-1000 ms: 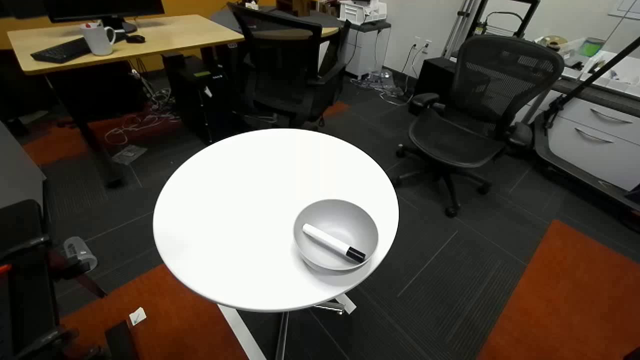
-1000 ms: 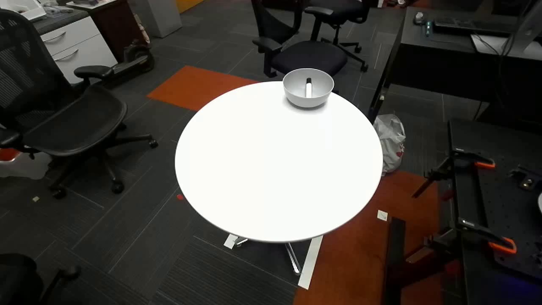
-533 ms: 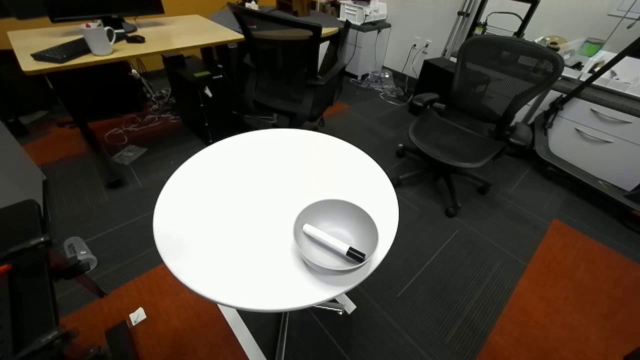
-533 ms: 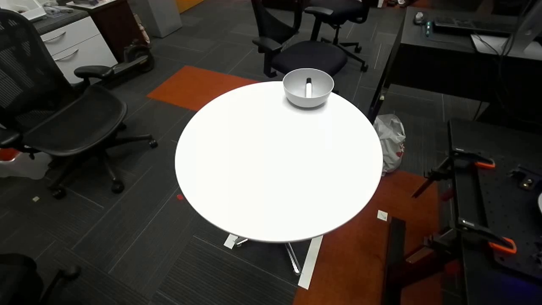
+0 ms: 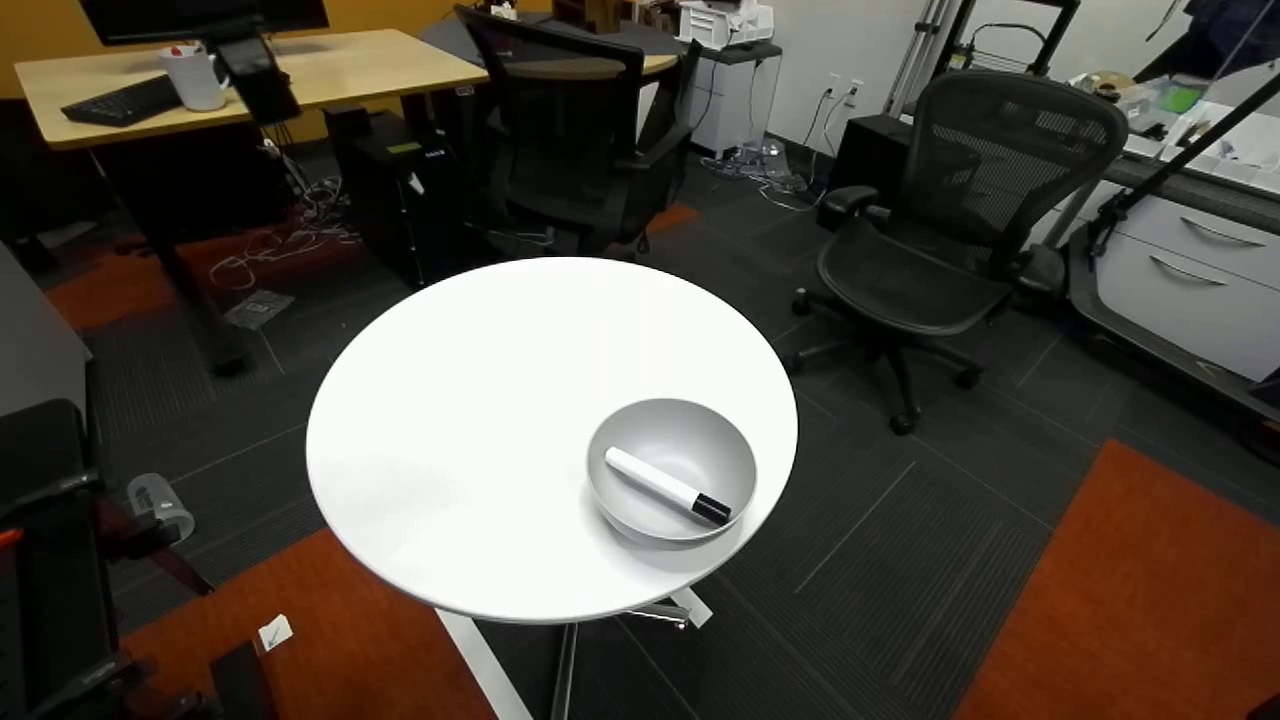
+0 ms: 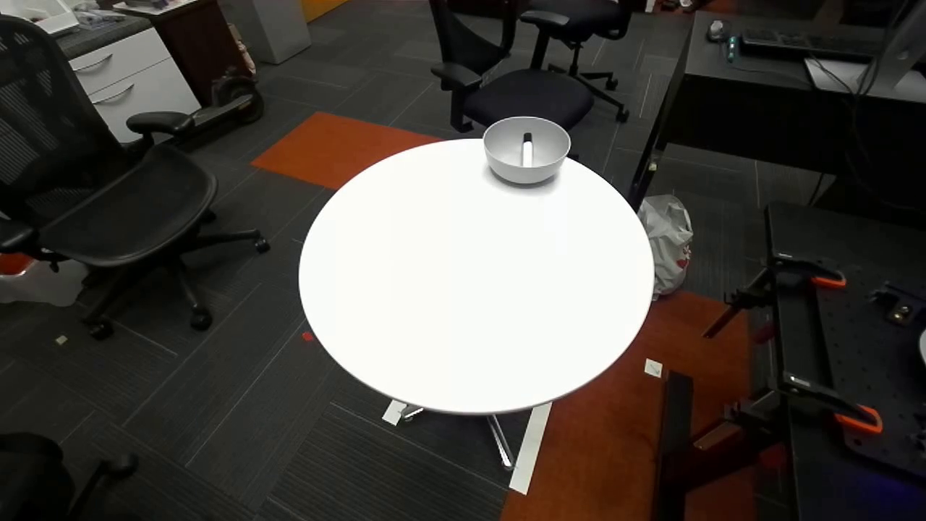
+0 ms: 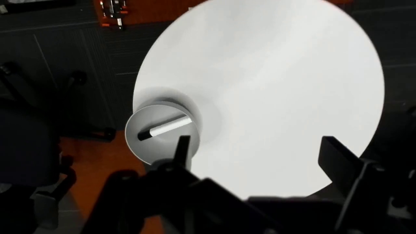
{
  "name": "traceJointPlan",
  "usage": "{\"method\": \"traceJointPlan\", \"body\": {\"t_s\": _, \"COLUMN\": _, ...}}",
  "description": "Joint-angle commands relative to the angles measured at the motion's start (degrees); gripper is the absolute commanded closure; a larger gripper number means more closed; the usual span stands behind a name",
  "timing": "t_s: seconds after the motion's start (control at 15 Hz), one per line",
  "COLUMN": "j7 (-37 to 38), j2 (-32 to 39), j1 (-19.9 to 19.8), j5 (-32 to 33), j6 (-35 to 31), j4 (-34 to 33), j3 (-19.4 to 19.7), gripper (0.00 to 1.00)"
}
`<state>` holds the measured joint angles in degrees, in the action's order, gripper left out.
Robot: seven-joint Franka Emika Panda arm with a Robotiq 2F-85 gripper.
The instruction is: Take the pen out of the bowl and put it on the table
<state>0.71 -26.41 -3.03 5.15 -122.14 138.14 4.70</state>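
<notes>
The pen [image 5: 665, 485] is a white marker with a black cap. It lies inside the grey bowl [image 5: 712, 448], tilted against the wall. Both also show in the other views: the pen [image 6: 527, 153] and bowl [image 6: 499, 165], and in the wrist view the pen [image 7: 166, 127] and bowl [image 7: 156, 149]. The bowl stands near the edge of the round white table [image 5: 460, 430], also seen in the wrist view [image 7: 276, 91]. My gripper [image 7: 255, 139] is wide open and empty above the table. Its left finger overlaps the bowl's rim in the wrist view; the pen is outside the jaws.
A wooden desk [image 5: 370, 65] with a mug [image 5: 192, 80] and keyboard [image 5: 125, 100] stands behind the table. Office chairs [image 5: 930, 220] stand around it. A black bench with orange-tipped clamps [image 6: 857, 420] is beside the table.
A dark part, seemingly of my gripper, has come into an exterior view at the top left, before the desk. A dark blue shape has appeared at its top right. Pen and bowl have not moved.
</notes>
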Motion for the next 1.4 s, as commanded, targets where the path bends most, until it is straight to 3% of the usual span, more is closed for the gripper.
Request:
{"method": "traceJointPlan", "body": {"t_s": 0.0, "j7": 9.4, "j2": 10.6, "j1": -2.9, "j5": -0.8, "j6": -5.3, "j4": -5.9, "j3": -1.1, "gripper": 0.00}}
{"method": "traceJointPlan", "body": {"t_s": 0.27, "j7": 21.4, "j2": 22.4, "j1": -4.1, "j5": -0.6, "j6": -11.3, "j4": -11.7, "j3": -1.1, "gripper": 0.00}}
{"method": "traceJointPlan", "body": {"t_s": 0.67, "j7": 36.6, "j2": 38.0, "j1": -3.6, "j5": -2.6, "j6": -14.0, "j4": -21.2, "j3": 2.0, "gripper": 0.00}}
{"method": "traceJointPlan", "body": {"t_s": 1.07, "j7": 42.6, "j2": 48.4, "j1": -3.8, "j5": -9.7, "j6": -13.9, "j4": -28.0, "j3": 5.5, "gripper": 0.00}}
{"method": "traceJointPlan", "body": {"t_s": 1.33, "j7": 46.5, "j2": 53.0, "j1": -3.2, "j5": -10.4, "j6": -13.6, "j4": -31.4, "j3": 7.5, "gripper": 0.00}}
